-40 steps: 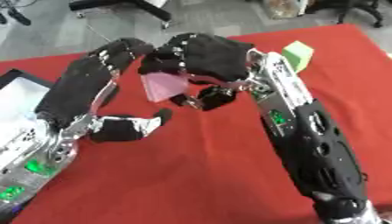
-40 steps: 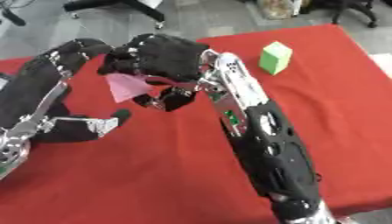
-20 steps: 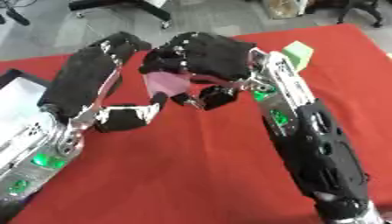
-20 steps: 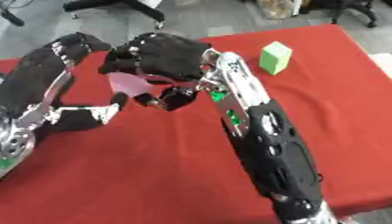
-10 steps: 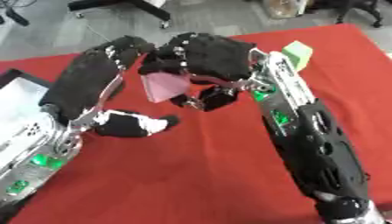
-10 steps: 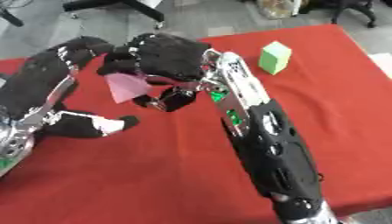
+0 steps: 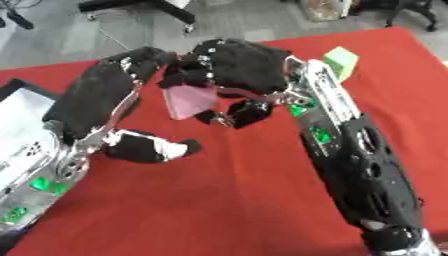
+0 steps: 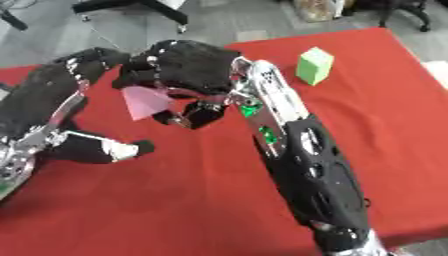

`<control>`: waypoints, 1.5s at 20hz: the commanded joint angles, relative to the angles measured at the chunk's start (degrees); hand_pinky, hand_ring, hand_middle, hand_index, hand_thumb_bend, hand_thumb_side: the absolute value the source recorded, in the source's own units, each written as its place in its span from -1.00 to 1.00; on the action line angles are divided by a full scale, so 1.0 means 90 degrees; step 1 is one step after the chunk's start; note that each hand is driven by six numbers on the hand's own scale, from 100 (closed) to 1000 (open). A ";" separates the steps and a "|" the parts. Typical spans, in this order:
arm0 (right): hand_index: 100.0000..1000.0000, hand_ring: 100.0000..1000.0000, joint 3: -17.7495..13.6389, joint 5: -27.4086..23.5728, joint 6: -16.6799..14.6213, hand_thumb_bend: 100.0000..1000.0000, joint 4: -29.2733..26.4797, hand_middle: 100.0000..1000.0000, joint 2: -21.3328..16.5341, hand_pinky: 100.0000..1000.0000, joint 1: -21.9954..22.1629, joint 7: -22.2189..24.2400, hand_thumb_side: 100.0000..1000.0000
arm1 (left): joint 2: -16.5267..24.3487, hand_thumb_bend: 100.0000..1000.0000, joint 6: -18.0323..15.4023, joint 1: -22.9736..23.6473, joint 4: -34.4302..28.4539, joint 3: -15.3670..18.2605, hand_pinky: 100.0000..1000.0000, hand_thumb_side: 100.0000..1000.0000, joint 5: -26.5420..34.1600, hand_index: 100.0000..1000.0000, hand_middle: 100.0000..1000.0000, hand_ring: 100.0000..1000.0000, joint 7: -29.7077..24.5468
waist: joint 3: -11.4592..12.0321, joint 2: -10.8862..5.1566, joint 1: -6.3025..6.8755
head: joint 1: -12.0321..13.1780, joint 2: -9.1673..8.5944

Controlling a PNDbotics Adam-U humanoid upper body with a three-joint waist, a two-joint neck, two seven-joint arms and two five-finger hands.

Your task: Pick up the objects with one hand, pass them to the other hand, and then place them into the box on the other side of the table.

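The robot's left hand is spreading again: its thumb, tucked nearer the palm a moment ago, is sticking out to the right while its fingers are arching to the left of the flat pink block. The block is hanging above the red tablecloth, between both hands, its visible part wider than tall and its narrower end pointing down. The right hand is clamping its curled fingers on the block's top. A light green block is standing upright well apart on the cloth.
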 commanded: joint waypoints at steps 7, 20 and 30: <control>0.36 0.30 -0.0044 -0.0048 -0.0078 -1.00 -0.0183 -0.66 -0.0038 0.38 -0.0197 0.0065 -1.00 | -0.0050 0.01 0.0934 -0.0040 -0.0070 -0.0035 0.28 0.34 0.1722 0.75 0.59 0.58 -0.0031 | -0.0019 -0.0007 0.0011 | 0.0016 -0.0014; 0.36 0.30 -0.0048 -0.0061 -0.0089 -1.00 -0.0180 -0.66 -0.0050 0.38 -0.0206 0.0066 -1.00 | -0.0049 0.07 0.1467 0.0002 -0.0070 0.0172 0.14 0.54 0.5058 0.75 0.61 0.58 0.0485 | -0.0022 -0.0002 0.0015 | -0.0021 -0.0014; 0.36 0.29 -0.0043 -0.0076 -0.0098 -1.00 -0.0187 -0.66 -0.0053 0.36 -0.0210 0.0073 -1.00 | -0.0064 0.07 0.2120 -0.0059 -0.0070 0.0154 0.12 0.53 0.5658 0.75 0.63 0.59 0.1366 | -0.0027 0.0003 0.0006 | -0.0013 -0.0014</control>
